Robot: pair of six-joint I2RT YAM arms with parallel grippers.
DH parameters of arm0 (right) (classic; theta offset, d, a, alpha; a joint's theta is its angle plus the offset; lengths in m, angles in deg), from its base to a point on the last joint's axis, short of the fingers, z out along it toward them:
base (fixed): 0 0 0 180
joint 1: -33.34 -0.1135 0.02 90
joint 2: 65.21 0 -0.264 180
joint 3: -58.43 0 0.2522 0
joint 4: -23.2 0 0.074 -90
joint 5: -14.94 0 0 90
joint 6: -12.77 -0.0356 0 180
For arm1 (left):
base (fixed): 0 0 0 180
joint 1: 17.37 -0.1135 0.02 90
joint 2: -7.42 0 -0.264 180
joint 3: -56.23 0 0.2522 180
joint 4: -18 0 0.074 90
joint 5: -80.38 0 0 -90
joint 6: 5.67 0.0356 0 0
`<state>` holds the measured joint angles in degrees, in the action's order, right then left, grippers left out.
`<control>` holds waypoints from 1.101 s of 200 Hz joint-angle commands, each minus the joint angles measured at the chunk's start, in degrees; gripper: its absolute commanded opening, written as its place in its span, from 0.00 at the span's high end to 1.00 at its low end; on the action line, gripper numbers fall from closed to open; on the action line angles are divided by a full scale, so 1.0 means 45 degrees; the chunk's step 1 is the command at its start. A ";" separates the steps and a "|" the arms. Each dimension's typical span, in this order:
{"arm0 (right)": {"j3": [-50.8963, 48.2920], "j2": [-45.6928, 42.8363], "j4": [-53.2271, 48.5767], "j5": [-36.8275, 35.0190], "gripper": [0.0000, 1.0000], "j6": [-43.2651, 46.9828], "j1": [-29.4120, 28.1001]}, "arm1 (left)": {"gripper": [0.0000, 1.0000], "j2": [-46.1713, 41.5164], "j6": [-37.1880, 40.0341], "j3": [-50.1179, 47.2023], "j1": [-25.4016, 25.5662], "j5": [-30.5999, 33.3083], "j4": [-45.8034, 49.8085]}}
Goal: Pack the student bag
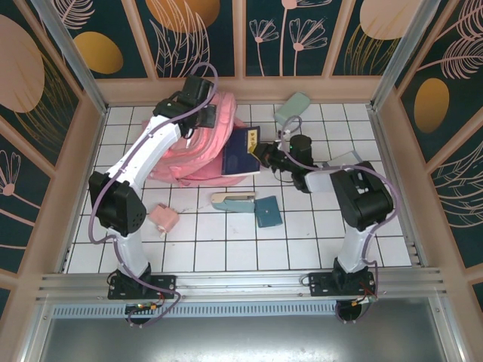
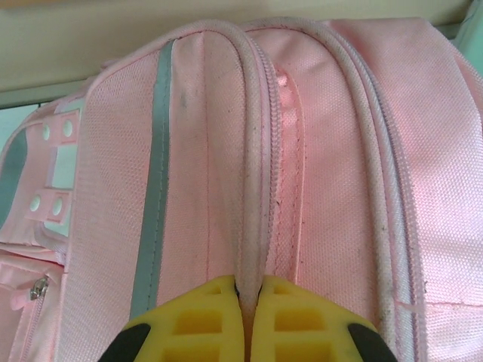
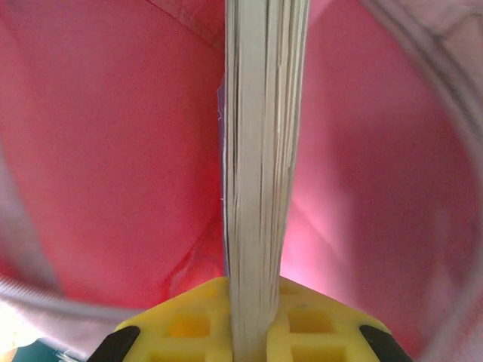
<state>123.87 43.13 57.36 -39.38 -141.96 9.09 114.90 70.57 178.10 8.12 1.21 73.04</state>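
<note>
At the bottom of the overhead view, the two arm bases sit on the near edge of the white-tiled bench (image 1: 226, 253). Just beyond them, in the lower middle of the frame, lie three small things: a small pink pouch (image 1: 164, 218) at the left, a beige-and-teal oblong item (image 1: 232, 200) in the centre, and a teal square pouch (image 1: 268, 211) just to its right.

Farther up, right of centre, the right hand (image 1: 266, 156) is clamped on a dark blue book (image 1: 241, 151). The book lies against the right edge of the student bag (image 1: 198, 151). In the right wrist view the yellow fingers (image 3: 181, 324) of the right hand (image 3: 253, 302) pinch the book (image 3: 260, 151) edge-on, page edges showing. Pink lining (image 3: 113, 151) surrounds it on both sides, so its far end is inside the bag's opening.

The student bag, a large pink backpack, lies in the upper middle-left of the overhead frame, near the back wall. The left hand (image 1: 205, 115) rests on its far top edge. In the left wrist view the left hand (image 2: 247, 290) has its yellow fingers (image 2: 196, 324) together, nipping a raised zip seam (image 2: 256, 151) of the bag (image 2: 339, 166). A pale grey strip (image 2: 155, 188) runs up the fabric to the left of that seam.

Farthest off, in the upper right of the tiles, a pale green case (image 1: 293, 109) lies alone.
</note>
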 commanded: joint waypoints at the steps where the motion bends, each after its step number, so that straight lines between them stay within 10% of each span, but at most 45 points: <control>1: 0.1492 0.0842 0.1369 -0.1226 1.00 -0.0530 -0.0749 | 1.00 -0.1009 -0.0207 0.0672 -0.0249 -0.1492 -0.1116; 135: 1.3630 0.8228 -0.4938 -0.4467 1.00 -0.0912 -0.3122 | 1.00 -0.0748 -0.1010 0.0503 -0.0567 -0.2138 -0.1224; 175: 1.5250 0.8532 -0.7511 -0.4043 0.58 0.0067 -0.3136 | 1.00 -0.0713 -0.0984 0.0473 -0.0701 -0.2094 -0.1184; 220: 1.3522 0.6651 -0.8202 -0.4355 0.44 0.1321 -0.3057 | 1.00 -0.0740 -0.1090 0.0391 -0.1142 -0.2346 -0.1205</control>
<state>188.07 80.94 24.33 -57.74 -140.54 -4.59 114.29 66.57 178.10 4.08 -7.78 72.93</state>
